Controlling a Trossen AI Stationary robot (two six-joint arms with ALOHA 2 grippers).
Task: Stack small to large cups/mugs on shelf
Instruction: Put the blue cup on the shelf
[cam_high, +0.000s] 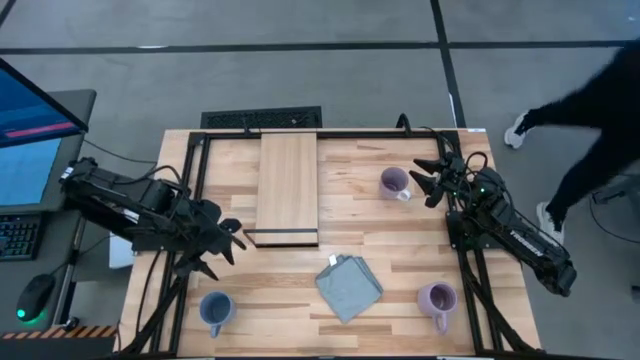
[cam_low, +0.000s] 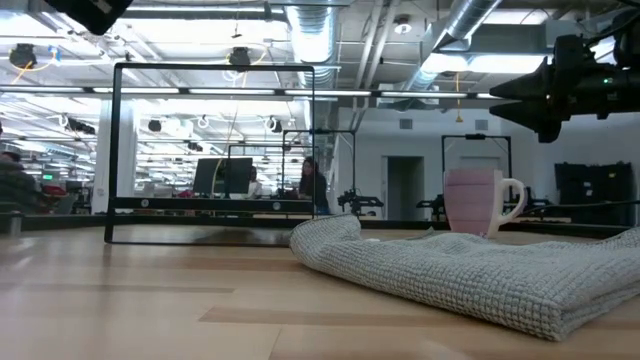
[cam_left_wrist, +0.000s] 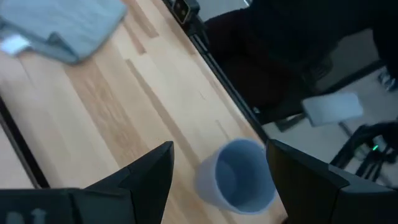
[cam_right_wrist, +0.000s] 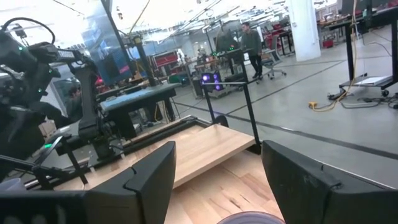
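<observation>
Left pincer (cam_high: 232, 246): open wide, empty, above blue mug (cam_high: 214, 310)
Right pincer (cam_high: 424, 182): open wide, empty, beside purple mug (cam_high: 394, 183)

The shelf (cam_high: 288, 185) lay bare on top, open from above; the cloth (cam_high: 348, 287) occupied the worktop (cam_high: 370, 225) between the front mugs.

- Blue mug (cam_high: 214, 310): upright, at the front left bench corner.
- Two lilac mugs: one (cam_high: 394, 183) back right, one (cam_high: 437, 298) front right.
- Shelf (cam_high: 288, 184): flat, bare, at the back.
</observation>
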